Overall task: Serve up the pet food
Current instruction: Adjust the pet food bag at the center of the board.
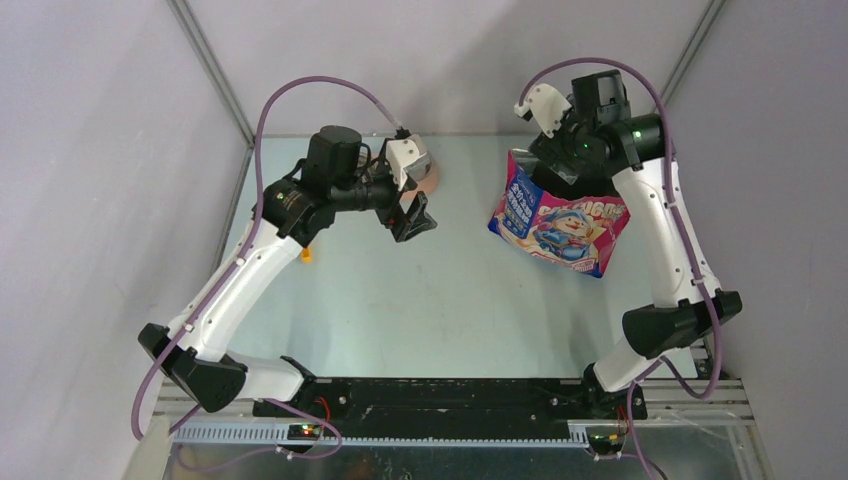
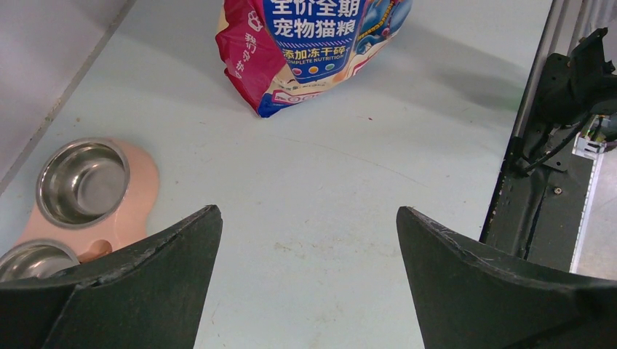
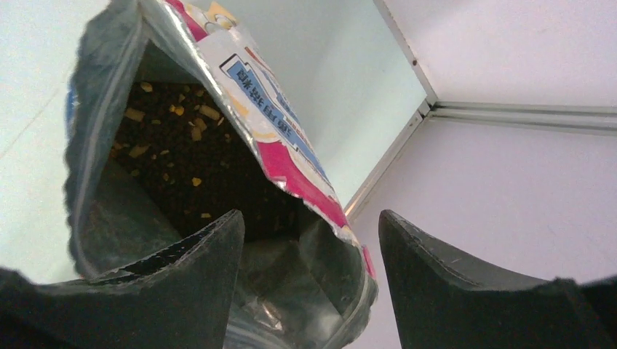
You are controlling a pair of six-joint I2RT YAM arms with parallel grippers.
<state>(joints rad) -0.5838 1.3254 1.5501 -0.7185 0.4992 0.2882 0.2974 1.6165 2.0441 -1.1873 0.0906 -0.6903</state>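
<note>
Pale blue-green tabletop (image 1: 400, 300) fills the middle of the top view. Grey walls (image 1: 100, 150) close it in at the left, right and upper sides, and metal frame rails (image 1: 215, 75) run along those edges.

The glossy blue, pink and white cartoon-printed cat food bag (image 1: 562, 228) stands right of centre in the upper half, close to the right wall. The right gripper (image 1: 556, 168) sits at the bag's top edge. In the right wrist view its jaws are apart. The bag's silver-lined rim (image 3: 320, 196) runs between them, and neither finger visibly presses it. The bag's mouth gapes, and the small dark-brown kibble pellets (image 3: 182, 167) lie deep inside, with a few paler bits among them.

The left gripper (image 1: 412, 215) hangs over the tabletop at upper centre, its jaws spread wide and gripping no object. The pink twin-bowl feeder (image 2: 142, 193), with its round steel bowls (image 2: 82, 182), lies at the lower left of the left wrist view, near the wall seam. A wide stretch of tabletop separates the feeder from the bag.

A small yellow object (image 1: 306, 253) shows beside the left forearm, too hidden to identify.
</note>
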